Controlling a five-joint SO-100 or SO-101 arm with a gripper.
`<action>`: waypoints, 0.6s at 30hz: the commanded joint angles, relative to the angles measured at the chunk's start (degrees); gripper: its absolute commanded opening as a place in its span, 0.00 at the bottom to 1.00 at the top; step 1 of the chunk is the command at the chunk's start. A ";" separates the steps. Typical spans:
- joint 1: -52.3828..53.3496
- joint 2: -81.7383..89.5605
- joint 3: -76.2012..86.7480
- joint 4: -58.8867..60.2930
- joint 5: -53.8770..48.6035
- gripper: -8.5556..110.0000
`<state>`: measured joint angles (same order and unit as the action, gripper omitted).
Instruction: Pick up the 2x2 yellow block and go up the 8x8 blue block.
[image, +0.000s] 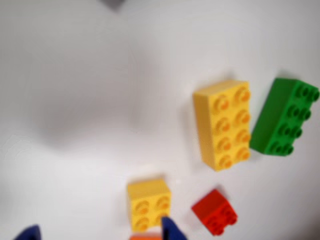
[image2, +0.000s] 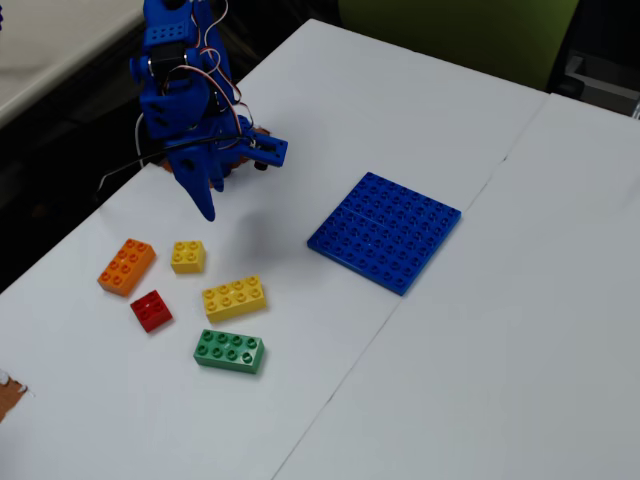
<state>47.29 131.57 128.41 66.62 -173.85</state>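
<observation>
The 2x2 yellow block (image: 148, 204) lies studs up on the white table, low in the wrist view, and also shows in the fixed view (image2: 187, 256). My blue gripper (image: 100, 235) is open and empty. Its two blue fingertips show at the bottom edge of the wrist view, and the right one (image: 172, 230) is just over the block's lower right corner. In the fixed view the gripper (image2: 245, 183) hovers above and behind the block. The 8x8 blue block (image2: 385, 230) lies flat to the right, out of the wrist view.
A yellow 2x4 brick (image: 224, 124) (image2: 233, 297), a green brick (image: 284, 117) (image2: 229, 351), a red brick (image: 215, 211) (image2: 151, 310) and an orange brick (image2: 127, 266) lie around the small yellow block. The table's left edge (image2: 60, 255) is near.
</observation>
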 joint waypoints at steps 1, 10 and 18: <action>2.46 -5.27 -4.48 -2.11 -14.33 0.32; 11.07 -23.99 -14.24 -7.29 -30.41 0.31; 14.68 -26.37 -12.92 -13.45 -41.13 0.33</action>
<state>61.08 105.56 117.42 55.20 -176.31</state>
